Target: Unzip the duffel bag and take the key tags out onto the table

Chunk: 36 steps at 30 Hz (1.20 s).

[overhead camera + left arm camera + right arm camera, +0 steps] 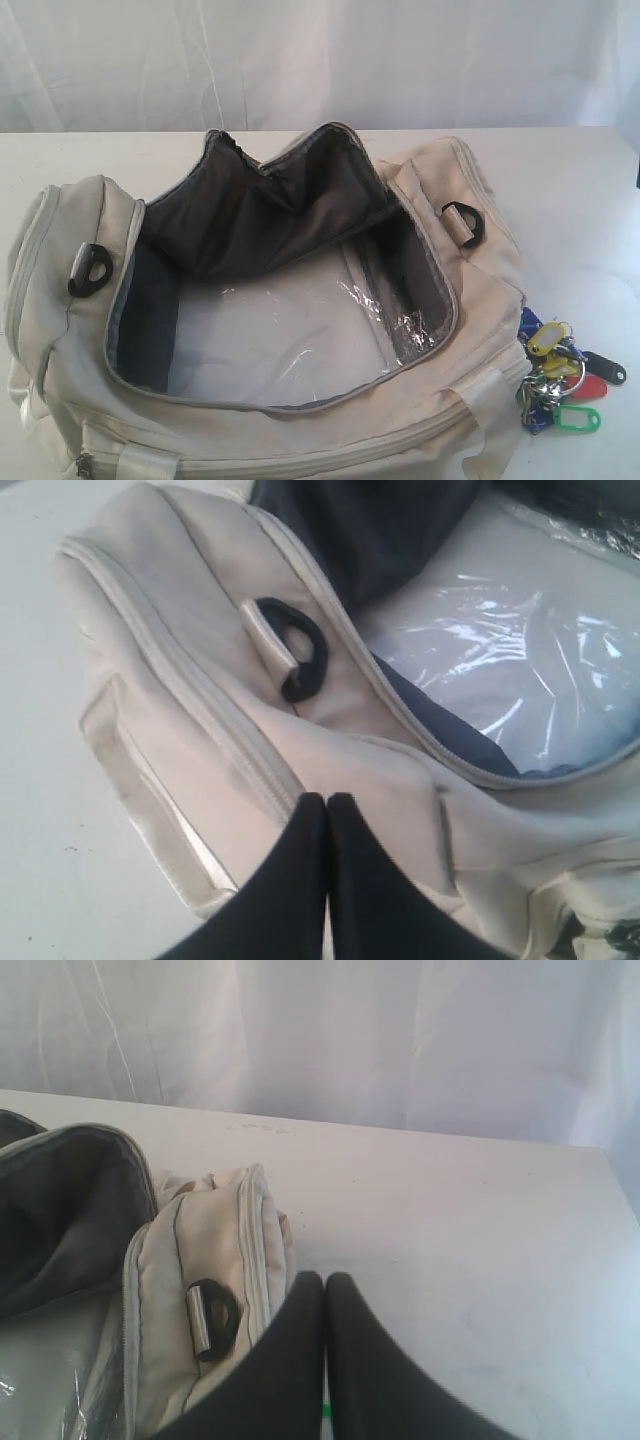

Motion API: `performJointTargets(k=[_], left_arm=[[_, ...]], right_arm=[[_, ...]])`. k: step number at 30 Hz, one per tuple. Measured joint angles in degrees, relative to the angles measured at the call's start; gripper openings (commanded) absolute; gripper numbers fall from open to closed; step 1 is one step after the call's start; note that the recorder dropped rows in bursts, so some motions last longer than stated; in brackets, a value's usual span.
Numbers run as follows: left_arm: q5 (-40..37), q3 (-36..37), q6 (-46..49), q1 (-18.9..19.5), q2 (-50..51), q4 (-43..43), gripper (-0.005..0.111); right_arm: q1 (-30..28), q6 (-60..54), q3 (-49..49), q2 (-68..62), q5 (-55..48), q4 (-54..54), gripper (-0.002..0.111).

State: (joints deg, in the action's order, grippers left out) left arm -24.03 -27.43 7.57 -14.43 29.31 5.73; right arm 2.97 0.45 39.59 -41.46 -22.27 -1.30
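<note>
Jaws on both arms sit pressed together, holding nothing. The left jaws hover over 1 end of the duffel bag, near a black D-ring; the right jaws hover at the bag's other end, above the desk. The bag lies unzipped on the desk with its top flap folded back, showing dark lining and a clear plastic base. The key tags lie in 1 bunch on the desk, just beside the bag's right end.
</note>
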Motion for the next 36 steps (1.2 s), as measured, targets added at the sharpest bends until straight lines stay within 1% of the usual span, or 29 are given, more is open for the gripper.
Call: performJointTargets(k=[7,13,16,18,24,33,36], left_arm=[[0.00,0.00,0.11,7.89,-11.36,0.00,0.000],[0.00,0.00,0.21,13.18,-21.65,0.00,0.000],[0.00,0.00,0.21,14.21,-26.74,0.00,0.000],[-0.13,0.00,0.21,14.64,-28.38,0.00,0.000],[-0.13,0.00,0.21,16.87,-28.92,-0.22,0.000],[-0.13,0.00,0.21,17.00,-28.92,-0.57,0.000],[1.34,1.66,0.21,17.00,-28.92,-0.57,0.000]], right_arm=[[0.00,0.00,0.00,0.00,0.00,0.00,0.000],[0.00,0.00,0.00,0.00,0.00,0.00,0.000],[0.00,0.00,0.00,0.00,0.00,0.00,0.000],[0.00,0.00,0.00,0.00,0.00,0.00,0.000],[0.00,0.00,0.00,0.00,0.00,0.00,0.000],[0.00,0.00,0.00,0.00,0.00,0.00,0.000],[0.00,0.00,0.00,0.00,0.00,0.00,0.000]])
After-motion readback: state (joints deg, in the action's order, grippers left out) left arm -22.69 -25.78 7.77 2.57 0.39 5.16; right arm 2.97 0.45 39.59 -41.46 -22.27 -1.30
